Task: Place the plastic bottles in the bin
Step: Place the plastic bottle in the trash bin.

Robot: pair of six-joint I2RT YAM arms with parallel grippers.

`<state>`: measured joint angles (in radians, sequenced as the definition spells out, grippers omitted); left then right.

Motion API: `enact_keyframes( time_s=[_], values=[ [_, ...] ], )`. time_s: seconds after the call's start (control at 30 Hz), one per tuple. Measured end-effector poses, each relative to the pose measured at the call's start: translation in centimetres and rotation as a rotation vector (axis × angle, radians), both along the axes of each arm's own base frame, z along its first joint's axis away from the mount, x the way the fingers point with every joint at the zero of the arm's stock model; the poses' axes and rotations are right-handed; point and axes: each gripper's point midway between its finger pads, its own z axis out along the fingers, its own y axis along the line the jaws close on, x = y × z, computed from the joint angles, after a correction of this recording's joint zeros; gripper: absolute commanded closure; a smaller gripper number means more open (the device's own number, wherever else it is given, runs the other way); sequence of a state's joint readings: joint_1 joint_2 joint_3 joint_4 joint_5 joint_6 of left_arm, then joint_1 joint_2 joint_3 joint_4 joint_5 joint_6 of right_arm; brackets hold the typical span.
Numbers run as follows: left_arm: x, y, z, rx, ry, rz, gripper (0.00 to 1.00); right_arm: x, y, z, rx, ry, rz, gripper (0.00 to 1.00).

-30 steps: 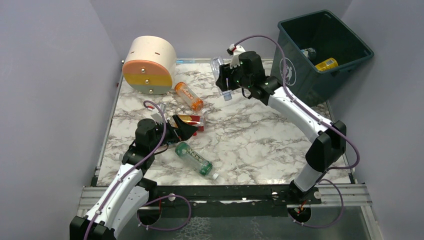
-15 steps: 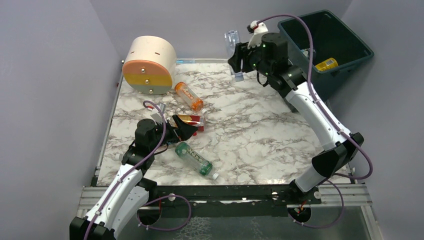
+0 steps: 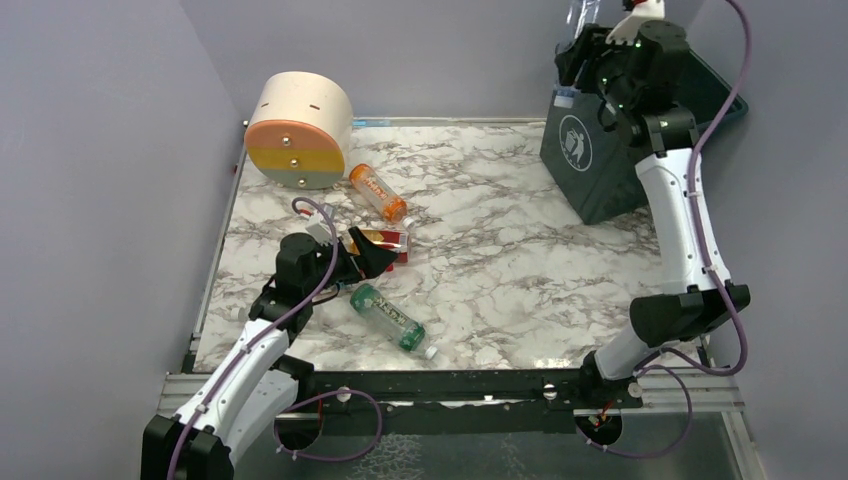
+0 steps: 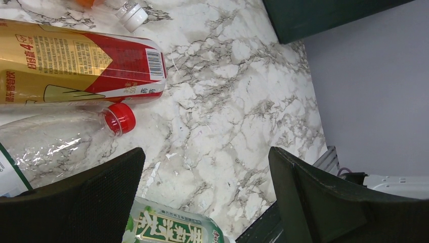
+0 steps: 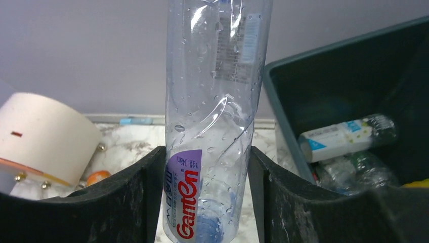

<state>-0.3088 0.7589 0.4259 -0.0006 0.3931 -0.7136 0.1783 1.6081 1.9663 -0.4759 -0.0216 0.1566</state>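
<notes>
My right gripper [image 3: 583, 48] is shut on a clear bottle [image 3: 581, 17] with a purple and red label [image 5: 184, 202], holding it upright high over the left rim of the dark teal bin [image 3: 592, 170]. In the right wrist view the bin [image 5: 349, 71] holds a white-and-blue labelled bottle [image 5: 344, 139] and other bottles. My left gripper [image 3: 372, 258] stands open low over the table. Around it lie a red-and-gold labelled bottle [image 4: 76, 61], a clear bottle with a red cap [image 4: 60, 144] and a green bottle [image 3: 390, 317]. An orange bottle [image 3: 378, 193] lies farther back.
A cream cylinder with an orange and green face [image 3: 298, 130] stands at the back left of the marble table [image 3: 500, 260]. Grey walls close in the left, back and right sides. A metal rail [image 3: 460, 385] runs along the near edge.
My right arm has lifted the clear bottle up and to the right, from above the table's back edge to over the bin's rim. The left arm has barely shifted.
</notes>
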Motion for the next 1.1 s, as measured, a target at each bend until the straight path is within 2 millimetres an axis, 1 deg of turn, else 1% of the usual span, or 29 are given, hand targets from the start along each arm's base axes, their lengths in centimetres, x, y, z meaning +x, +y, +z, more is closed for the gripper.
enact_keyframes(
  time_s=[0.1, 0.17, 0.23, 0.3, 0.37, 0.4, 0.43, 0.53, 0.63, 0.7, 0.73, 0.77, 0.8, 0.83, 0.9, 0.93, 1.1],
  values=[
    [0.1, -0.1, -0.3, 0.003, 0.009, -0.002, 0.01, 0.0, -2.6, 2.4, 0.022, -0.050, -0.043, 0.41],
    [0.3, -0.1, -0.6, 0.005, 0.017, -0.003, 0.01, 0.1, -4.8, 3.7, 0.044, -0.078, -0.087, 0.41],
    [0.4, -0.2, -0.9, 0.008, 0.028, -0.005, 0.01, 0.3, -7.3, 4.7, 0.070, -0.101, -0.135, 0.41],
    [0.5, -0.3, -1.0, 0.012, 0.033, -0.009, 0.01, 0.7, -9.1, 4.9, 0.096, -0.106, -0.173, 0.41],
    [0.6, -0.3, -0.9, 0.015, 0.031, -0.011, 0.01, 1.3, -11.0, 4.4, 0.123, -0.094, -0.209, 0.41],
    [0.6, -0.3, -0.8, 0.016, 0.028, -0.012, 0.01, 1.7, -12.0, 3.8, 0.143, -0.081, -0.229, 0.41],
    [0.7, -0.3, -0.6, 0.017, 0.023, -0.013, 0.01, 2.0, -12.5, 3.4, 0.168, -0.069, -0.237, 0.41],
    [1.0, -0.4, 0.1, 0.016, 0.005, -0.015, 0.01, 3.2, -15.1, 1.5, 0.205, -0.028, -0.282, 0.41],
    [1.1, -0.4, 0.4, 0.016, -0.004, -0.016, 0.01, 3.8, -17.1, 0.1, 0.242, 0.004, -0.318, 0.41],
    [1.1, -0.4, 0.3, 0.017, 0.000, -0.016, 0.01, 3.9, -18.1, -0.3, 0.255, 0.011, -0.340, 0.40],
    [1.1, -0.4, 0.2, 0.018, 0.003, -0.016, 0.01, 3.9, -18.6, -0.4, 0.260, 0.011, -0.349, 0.38],
    [1.1, -0.4, 0.1, 0.019, 0.006, -0.016, 0.01, 3.8, -18.8, -0.4, 0.266, 0.011, -0.355, 0.29],
    [1.1, -0.4, 0.1, 0.019, 0.008, -0.016, 0.01, 3.8, -18.9, -0.3, 0.269, 0.010, -0.357, 0.19],
    [1.1, -0.4, 0.0, 0.020, 0.009, -0.016, 0.01, 3.8, -18.9, -0.3, 0.274, 0.010, -0.357, 0.11],
    [1.1, -0.4, 0.0, 0.020, 0.009, -0.016, 0.01, 3.9, -18.9, -0.3, 0.281, 0.010, -0.358, 0.02],
    [1.1, -0.4, 0.0, 0.020, 0.009, -0.016, 0.01, 3.9, -18.9, -0.3, 0.283, 0.010, -0.357, 0.00],
    [1.1, -0.4, 0.0, 0.020, 0.009, -0.016, 0.01, 4.0, -18.7, -0.7, 0.287, 0.021, -0.353, 0.00]
  ],
)
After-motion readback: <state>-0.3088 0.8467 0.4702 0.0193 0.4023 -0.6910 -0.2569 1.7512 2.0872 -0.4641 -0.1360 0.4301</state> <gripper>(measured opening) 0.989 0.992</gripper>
